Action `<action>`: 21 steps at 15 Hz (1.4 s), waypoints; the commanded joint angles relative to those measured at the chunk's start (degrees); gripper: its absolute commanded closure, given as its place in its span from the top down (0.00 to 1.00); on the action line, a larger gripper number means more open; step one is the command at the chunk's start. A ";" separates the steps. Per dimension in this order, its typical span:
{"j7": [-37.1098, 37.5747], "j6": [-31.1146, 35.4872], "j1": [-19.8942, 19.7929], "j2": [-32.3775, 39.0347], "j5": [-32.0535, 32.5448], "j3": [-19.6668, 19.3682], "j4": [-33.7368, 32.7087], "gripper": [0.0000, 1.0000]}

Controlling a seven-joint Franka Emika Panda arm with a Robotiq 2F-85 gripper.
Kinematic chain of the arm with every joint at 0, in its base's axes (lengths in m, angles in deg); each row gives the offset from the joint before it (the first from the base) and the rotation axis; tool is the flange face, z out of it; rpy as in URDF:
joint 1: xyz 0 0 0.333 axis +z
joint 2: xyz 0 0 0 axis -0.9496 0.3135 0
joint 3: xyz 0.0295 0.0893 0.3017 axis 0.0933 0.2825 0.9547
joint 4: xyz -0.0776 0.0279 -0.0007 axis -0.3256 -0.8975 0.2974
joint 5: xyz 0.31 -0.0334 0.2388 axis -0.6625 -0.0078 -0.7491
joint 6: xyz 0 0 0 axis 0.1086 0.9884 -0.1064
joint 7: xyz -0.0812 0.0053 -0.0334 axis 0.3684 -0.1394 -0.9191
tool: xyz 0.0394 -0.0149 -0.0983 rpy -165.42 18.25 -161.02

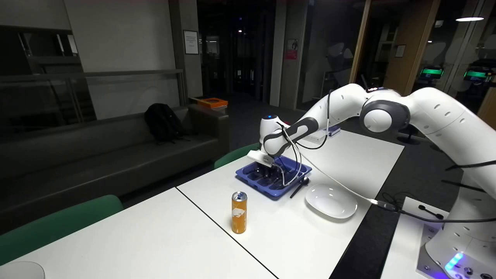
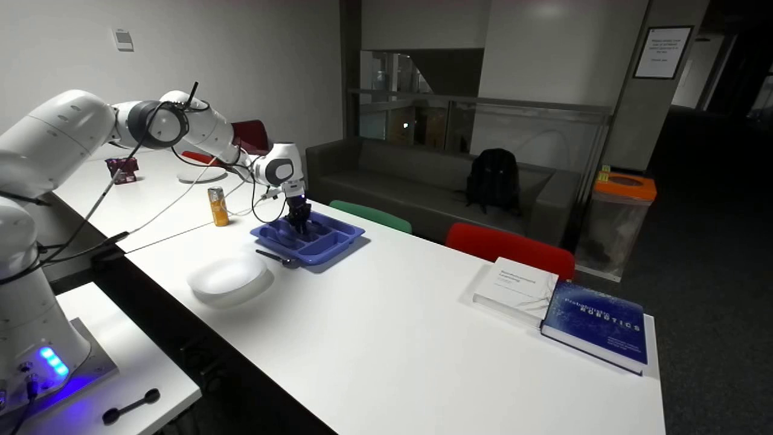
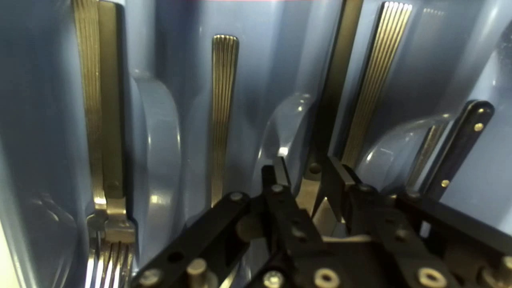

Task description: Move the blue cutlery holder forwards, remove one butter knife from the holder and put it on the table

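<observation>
The blue cutlery holder (image 1: 254,187) lies on the white table (image 1: 155,236), shown in both exterior views (image 2: 326,245). In the wrist view its compartments (image 3: 160,116) hold forks (image 3: 114,224) at the left, a ribbed handle (image 3: 224,80) in the middle, and a dark-handled knife (image 3: 338,72) beside another ribbed handle (image 3: 376,76). My gripper (image 3: 309,170) is open, low over the holder. Its fingertips stand either side of the lower end of the dark handle, with a visible gap. The lower blade is partly hidden by the fingers. In the exterior views my gripper (image 2: 299,220) points down into the holder.
A dark spoon (image 1: 299,188) lies beside the holder, close to a white plate (image 1: 331,200). An orange can (image 1: 239,217) stands near the table seam. Two books (image 2: 519,287) lie at the table's end. A cable hangs from the arm across the holder and plate.
</observation>
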 commanded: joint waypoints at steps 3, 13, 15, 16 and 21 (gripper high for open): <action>0.02 -0.92 -1.44 1.66 -1.80 1.31 -2.35 0.52; 0.18 -1.21 -1.49 2.45 -1.81 1.05 -4.38 0.45; 0.10 -1.32 -1.62 2.65 -1.86 1.10 -4.77 0.45; 0.05 -1.30 -1.67 2.74 -1.86 1.12 -4.90 0.42; -0.56 -1.36 -2.41 3.41 -2.27 1.58 -5.56 0.33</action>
